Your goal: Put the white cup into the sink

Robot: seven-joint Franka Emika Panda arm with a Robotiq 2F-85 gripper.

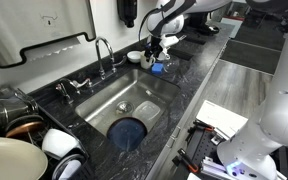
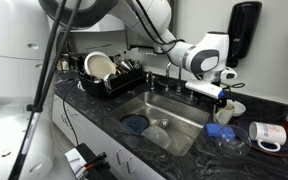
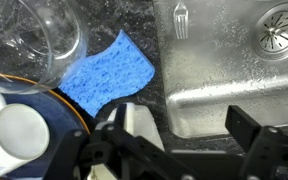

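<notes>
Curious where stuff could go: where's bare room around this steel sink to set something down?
Free: floor of the rectangular stainless-steel sink between its round drain and the end wall by the blue sponge. Crowded: the counter corner, with clear glass and small off-white cup, and the dark dish rack.

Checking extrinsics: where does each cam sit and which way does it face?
Exterior view: at the counter's dish end, looking along it over the sink to the arm.
Exterior view: at the opposite end, facing the dish rack; arm and end effector show.
Wrist view: looking down on the blue sponge and sink rim; end effector fingers show.
All share the sink.
</notes>
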